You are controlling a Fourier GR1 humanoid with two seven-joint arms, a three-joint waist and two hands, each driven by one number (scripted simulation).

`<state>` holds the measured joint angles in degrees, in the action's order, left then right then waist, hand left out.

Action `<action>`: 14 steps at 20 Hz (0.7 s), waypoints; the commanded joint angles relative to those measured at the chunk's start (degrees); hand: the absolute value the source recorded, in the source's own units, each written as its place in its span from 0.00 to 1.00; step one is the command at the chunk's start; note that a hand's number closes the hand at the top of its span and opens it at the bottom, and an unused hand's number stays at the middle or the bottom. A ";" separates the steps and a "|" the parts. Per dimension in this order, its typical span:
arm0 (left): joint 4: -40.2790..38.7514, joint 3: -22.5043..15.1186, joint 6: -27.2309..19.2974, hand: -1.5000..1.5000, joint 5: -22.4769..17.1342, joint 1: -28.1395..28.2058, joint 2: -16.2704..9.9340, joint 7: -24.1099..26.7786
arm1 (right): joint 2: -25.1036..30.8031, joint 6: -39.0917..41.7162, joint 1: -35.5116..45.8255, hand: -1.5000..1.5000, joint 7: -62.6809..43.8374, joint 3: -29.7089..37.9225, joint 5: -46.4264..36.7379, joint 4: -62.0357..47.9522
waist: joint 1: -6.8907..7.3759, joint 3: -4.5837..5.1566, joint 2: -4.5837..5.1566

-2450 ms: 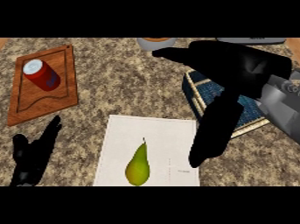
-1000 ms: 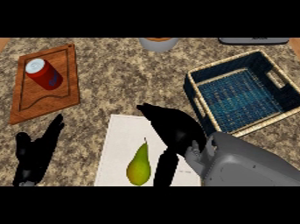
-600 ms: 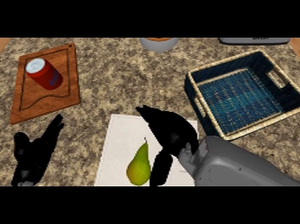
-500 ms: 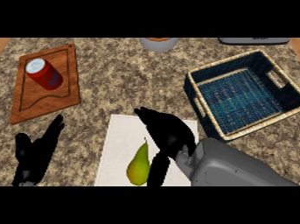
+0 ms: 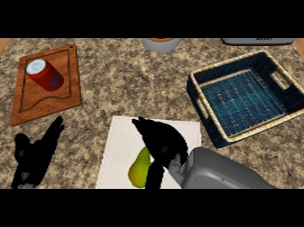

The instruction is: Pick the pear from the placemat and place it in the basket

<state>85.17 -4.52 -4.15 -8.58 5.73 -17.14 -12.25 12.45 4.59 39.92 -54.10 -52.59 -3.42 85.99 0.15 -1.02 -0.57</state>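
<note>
Head view is showing the right hand (image 5: 161, 141) lying over the white placemat (image 5: 118, 150), with its thumb pointing down along the right side of the pear (image 5: 139, 168) and its fingers reaching toward the far edge of the mat. The thumb is touching or nearly touching the pear's right flank, but whether the fingers are curling round the fruit cannot be told, because the hand is covering that side. The pear is lying on the placemat near the lower edge of the view, stem end pointing away from the robot, with its left half showing. The step in hand is judged to be the grasp: the hand is at the fruit, and the fruit is not yet lifted. The next move is calling for the fingers and thumb to be closing round the pear's body, then a lift clear of the mat and a carry up and to the right, over the near rim of the basket (image 5: 210, 122), which is sitting just beside the placemat's far right corner. The left hand (image 5: 36, 153) is resting at the lower left, fingers straight and released, holding nothing. Further out, a red can (image 5: 45, 75) is standing on a wooden board (image 5: 69, 95) at the far left. The counter (image 5: 128, 84) is carrying a speckled stone pattern, and a round grey container (image 5: 161, 44) is standing at its far edge.
</note>
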 commanded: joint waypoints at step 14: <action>-2.57 1.67 1.23 0.50 -0.48 1.70 0.29 -5.47 | -5.25 2.79 -4.75 0.00 2.68 -0.05 -6.09 -6.65 | 0.13 1.01 0.62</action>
<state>85.87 -3.64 -3.67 -7.74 5.91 -16.50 -13.13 8.25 6.78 35.75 -52.09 -53.19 -8.38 80.42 0.16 -0.91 -0.51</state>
